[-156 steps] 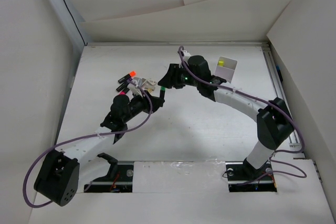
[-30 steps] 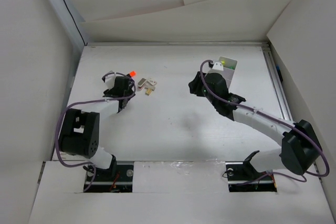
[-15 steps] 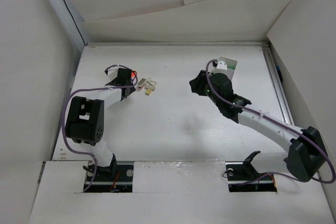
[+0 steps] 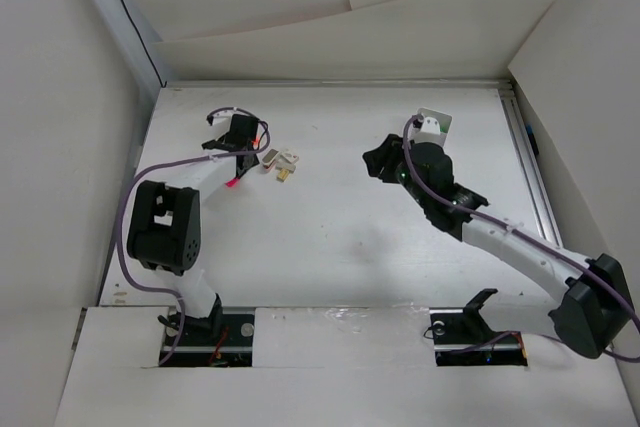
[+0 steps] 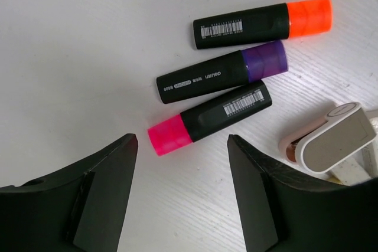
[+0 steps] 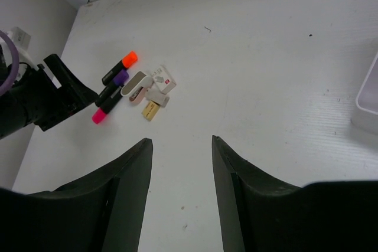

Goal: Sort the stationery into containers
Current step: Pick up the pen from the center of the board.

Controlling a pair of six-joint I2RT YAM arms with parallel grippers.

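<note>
Three short black markers lie side by side in the left wrist view: one with an orange cap [image 5: 263,23], one with a purple cap [image 5: 221,76], one with a pink cap [image 5: 209,117]. A pale clip-like piece [image 5: 331,143] lies to their right. My left gripper [image 5: 183,166] is open and empty just above the table, with the pink cap close in front of the jaws. My right gripper [image 6: 182,146] is open and empty above bare table. The white tub [image 4: 438,123] stands behind the right wrist, partly hidden. The markers [image 6: 112,84] also show in the right wrist view.
Small pale pieces and a yellow one [image 4: 281,162] lie right of the markers. Tall white cardboard walls [image 4: 90,97] enclose the table on the left, back and right. The left arm's elbow [image 4: 162,237] stands near the left wall.
My left gripper has moved down and left to the markers. My right arm has drawn slightly right, towards the tub. Both grippers stay open.
</note>
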